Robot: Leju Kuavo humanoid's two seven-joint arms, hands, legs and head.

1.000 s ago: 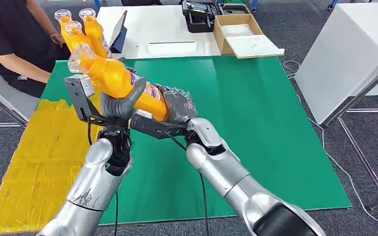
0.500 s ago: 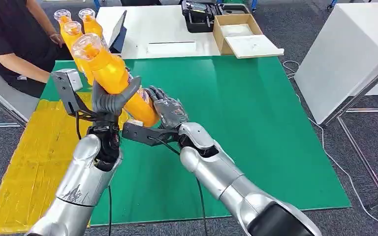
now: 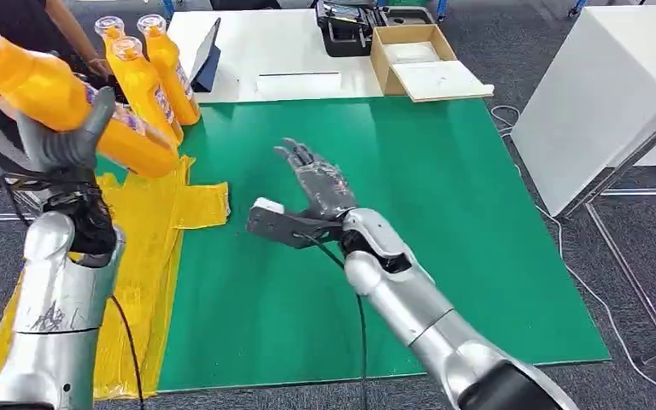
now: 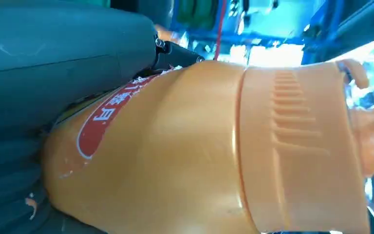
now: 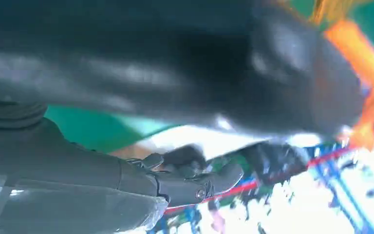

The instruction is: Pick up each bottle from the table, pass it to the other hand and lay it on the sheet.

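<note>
- We see the left robot hand (image 3: 64,145) raised at about 10 o'clock in the head view, its thick grey thumb and fingers wrapped around an orange bottle (image 3: 60,98).
- The held bottle lies tilted in the air, cap end toward 10 o'clock, base end over the far edge of the yellow sheet (image 3: 149,248) and close to the standing bottles.
- In the left wrist view we find the same bottle (image 4: 199,151) pressed against the grey cover of the left robot hand (image 4: 53,68), a red label showing on its side.
- The right robot hand (image 3: 316,181) hovers above the green mat (image 3: 444,213) near the centre, fingers spread and stretched toward 11 o'clock, holding nothing and touching nothing.
- In the right wrist view the right robot hand (image 5: 185,180) appears blurred; its dark fingers (image 5: 209,183) look extended with nothing between them.
- The two robot hands are well apart.
- Three more orange bottles (image 3: 149,73) stand upright in a tight cluster at about 11 o'clock, at the far corner of the green mat, just beside the sheet's far end.
- The yellow sheet lies crumpled along the 9 o'clock side of the worktop (image 3: 248,342), partly overlapping the green mat.
- A person's arm (image 3: 73,38) reaches in at 11 o'clock behind the standing bottles.
</note>
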